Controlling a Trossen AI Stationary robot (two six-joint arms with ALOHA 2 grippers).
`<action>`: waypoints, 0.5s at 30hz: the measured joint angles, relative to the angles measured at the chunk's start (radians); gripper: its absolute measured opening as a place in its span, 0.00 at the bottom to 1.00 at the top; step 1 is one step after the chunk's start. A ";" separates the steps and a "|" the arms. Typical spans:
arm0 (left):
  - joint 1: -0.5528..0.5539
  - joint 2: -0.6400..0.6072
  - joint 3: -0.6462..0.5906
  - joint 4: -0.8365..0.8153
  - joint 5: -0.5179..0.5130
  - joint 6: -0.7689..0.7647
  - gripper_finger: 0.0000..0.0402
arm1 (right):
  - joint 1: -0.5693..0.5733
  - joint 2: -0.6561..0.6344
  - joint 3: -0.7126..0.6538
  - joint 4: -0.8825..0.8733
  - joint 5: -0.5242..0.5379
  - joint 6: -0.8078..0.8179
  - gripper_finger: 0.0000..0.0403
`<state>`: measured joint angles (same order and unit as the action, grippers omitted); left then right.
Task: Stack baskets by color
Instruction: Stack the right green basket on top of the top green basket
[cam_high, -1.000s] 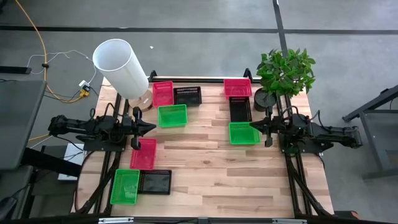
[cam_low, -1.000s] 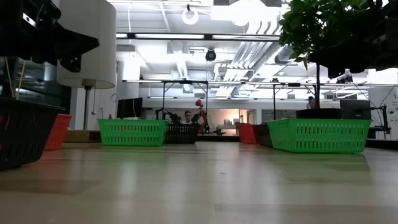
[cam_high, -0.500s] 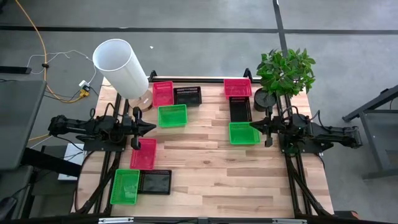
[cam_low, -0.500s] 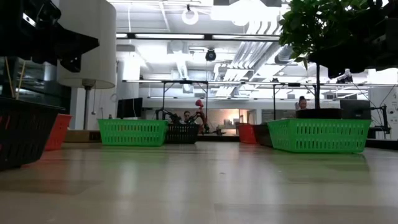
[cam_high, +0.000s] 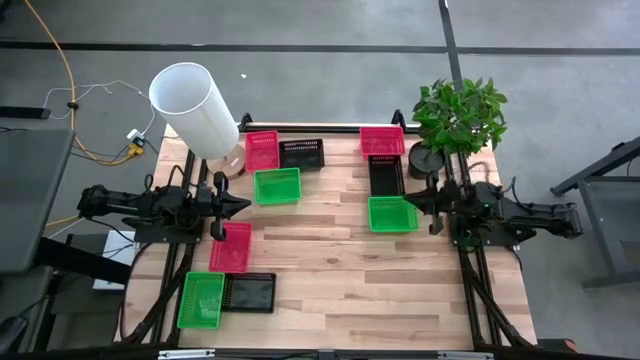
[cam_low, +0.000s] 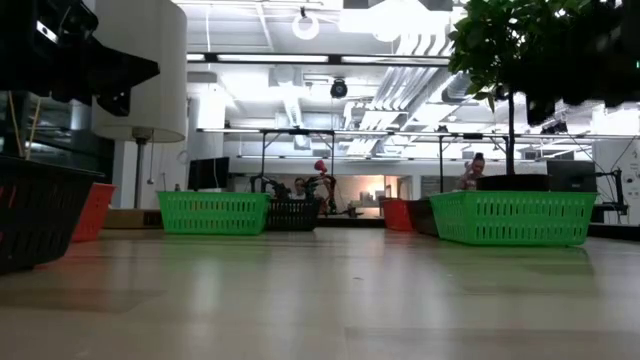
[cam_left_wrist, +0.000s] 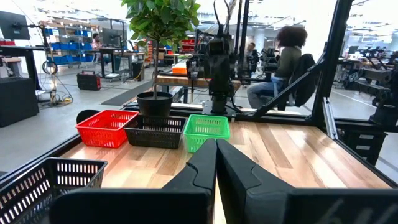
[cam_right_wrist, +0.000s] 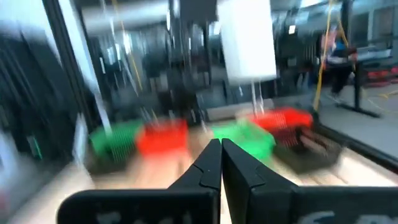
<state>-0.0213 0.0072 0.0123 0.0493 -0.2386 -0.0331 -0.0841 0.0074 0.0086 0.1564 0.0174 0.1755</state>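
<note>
High view shows nothing stacked yet: baskets (cam_high: 277, 186) lie scattered singly across the table (cam_high: 330, 260), while left gripper (cam_high: 243, 205) and right gripper (cam_high: 408, 201), both clenched empty, wait mid-frame at its sides.

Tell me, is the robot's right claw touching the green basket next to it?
Apart. In the high view the right gripper, shut, sits over the green basket's edge, but the low view shows clear air between them.
</note>
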 joint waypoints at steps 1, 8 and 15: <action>0.000 0.000 0.000 0.000 0.000 0.000 0.00 | 0.000 0.000 0.000 0.063 0.009 0.040 0.00; 0.000 0.000 0.000 0.000 0.000 0.000 0.00 | 0.024 0.110 0.029 0.408 -0.200 0.068 0.00; 0.000 0.000 0.000 0.000 0.000 0.000 0.00 | 0.110 0.394 0.266 0.133 -0.057 -0.037 0.17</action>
<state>-0.0213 0.0074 0.0120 0.0490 -0.2386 -0.0331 0.0254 0.4013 0.2751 0.2899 -0.0399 0.1383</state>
